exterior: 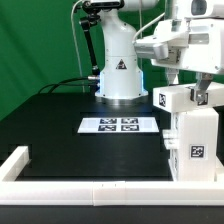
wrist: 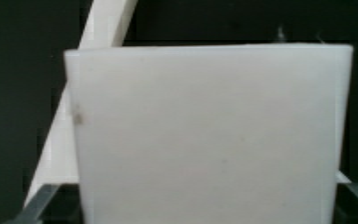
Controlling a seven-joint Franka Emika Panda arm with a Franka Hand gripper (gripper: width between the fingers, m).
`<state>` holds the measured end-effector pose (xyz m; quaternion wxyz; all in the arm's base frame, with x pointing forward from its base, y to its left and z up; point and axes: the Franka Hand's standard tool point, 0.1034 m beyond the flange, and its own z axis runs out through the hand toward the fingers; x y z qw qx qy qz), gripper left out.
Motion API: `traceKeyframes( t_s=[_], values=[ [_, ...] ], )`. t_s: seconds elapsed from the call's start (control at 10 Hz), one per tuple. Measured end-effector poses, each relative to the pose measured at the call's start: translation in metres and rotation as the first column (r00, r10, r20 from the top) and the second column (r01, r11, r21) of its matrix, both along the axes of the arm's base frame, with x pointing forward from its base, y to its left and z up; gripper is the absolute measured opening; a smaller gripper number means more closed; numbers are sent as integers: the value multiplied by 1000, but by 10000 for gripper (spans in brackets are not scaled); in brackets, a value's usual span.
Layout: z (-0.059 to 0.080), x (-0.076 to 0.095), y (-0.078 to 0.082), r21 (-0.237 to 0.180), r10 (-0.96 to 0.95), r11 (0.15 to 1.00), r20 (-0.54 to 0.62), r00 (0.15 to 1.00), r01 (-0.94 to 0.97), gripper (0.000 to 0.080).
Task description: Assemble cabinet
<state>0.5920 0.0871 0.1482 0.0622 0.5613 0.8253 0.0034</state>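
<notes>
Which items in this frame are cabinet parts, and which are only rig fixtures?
Job: cabinet body, standing at the exterior view's right; smaller white block at the gripper.
Fixtures: marker board; low white rail along the front; black table.

The cabinet body (exterior: pixel 197 140) looks like smooth white plastic with a faint sheen, and its printed black-and-white tags look matt; close up in the wrist view the held block's face (wrist: pixel 202 135) is plain and even-surfaced. The counter (exterior: pixel 60 125) is a matt black surface, while the marker board (exterior: pixel 119 125) on it looks thin, flat and paper-like. The low white rail (exterior: pixel 60 190) looks smooth and slightly glossy.
</notes>
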Motion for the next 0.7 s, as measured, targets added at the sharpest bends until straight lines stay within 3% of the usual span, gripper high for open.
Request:
traceKeyframes(
  t_s=[0.3, 0.7],
  values=[
    [0, -1, -2, 23, -221, 975, 0, 975, 221, 563],
    [1, -2, -2, 61, -551, 833, 6, 835, 549, 563]
  ],
)
